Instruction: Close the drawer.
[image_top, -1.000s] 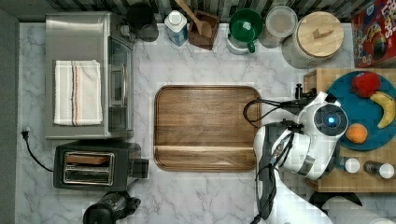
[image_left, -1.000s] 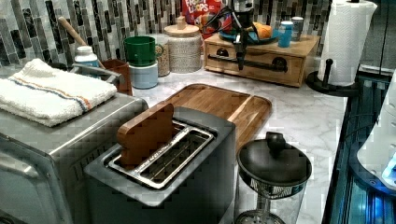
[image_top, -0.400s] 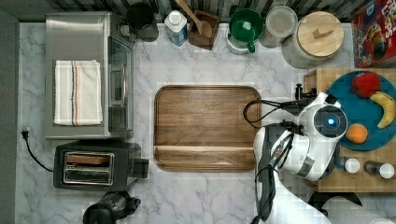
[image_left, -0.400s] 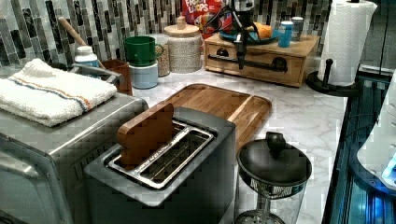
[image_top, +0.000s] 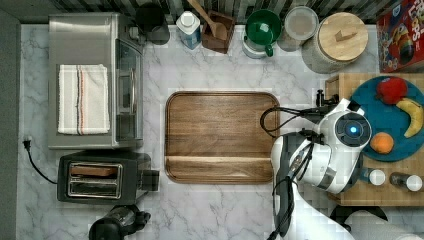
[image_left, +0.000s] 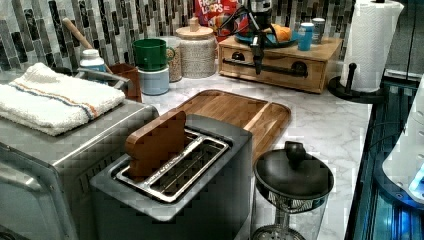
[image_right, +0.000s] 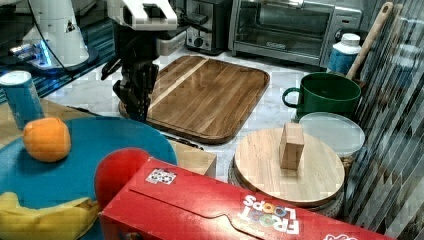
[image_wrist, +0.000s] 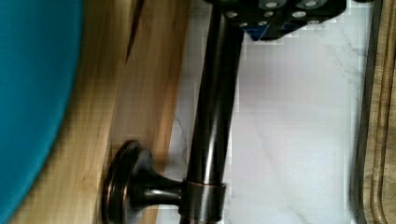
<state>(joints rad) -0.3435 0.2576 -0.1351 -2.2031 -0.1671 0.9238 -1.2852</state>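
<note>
Nothing moved, one drawer (image_left: 272, 64) closed, one gripper (image_left: 258, 50) at handle (image_wrist: 212, 116), grip unclear

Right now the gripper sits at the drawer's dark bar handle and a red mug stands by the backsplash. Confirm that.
Not quite: the mug is green, as the top view shows. The gripper does sit at the drawer's dark bar handle.

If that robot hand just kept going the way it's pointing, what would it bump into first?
The hand points down by the drawer's dark bar handle. It would probably meet the marble counter below first, though depth is unclear.
</note>
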